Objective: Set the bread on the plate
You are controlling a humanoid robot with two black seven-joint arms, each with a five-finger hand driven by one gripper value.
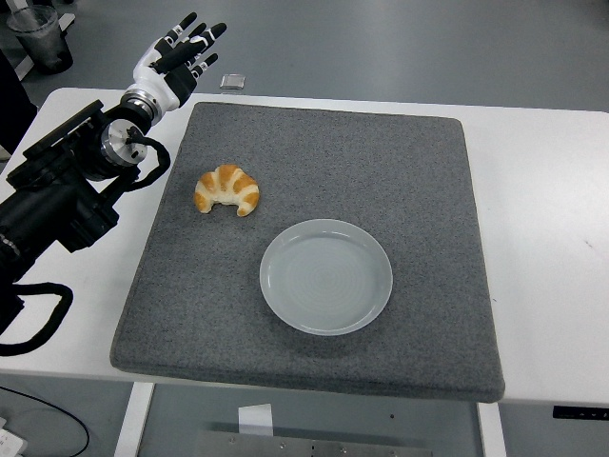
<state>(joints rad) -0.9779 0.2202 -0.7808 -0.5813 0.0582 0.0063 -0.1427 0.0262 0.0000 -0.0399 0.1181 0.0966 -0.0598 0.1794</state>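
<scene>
A golden croissant [228,189] lies on the grey mat [314,143], left of centre. A pale grey plate [326,276] sits on the mat to the croissant's lower right, with nothing on it. My left hand [178,54] is raised beyond the table's far left corner, up and left of the croissant, fingers spread and holding nothing. Its black arm [57,190] runs down along the left edge. My right arm is out of the picture.
The mat covers most of the white table [542,219]. A small silver object [233,81] lies on the floor past the far edge. A dark bin [38,36] stands at the top left.
</scene>
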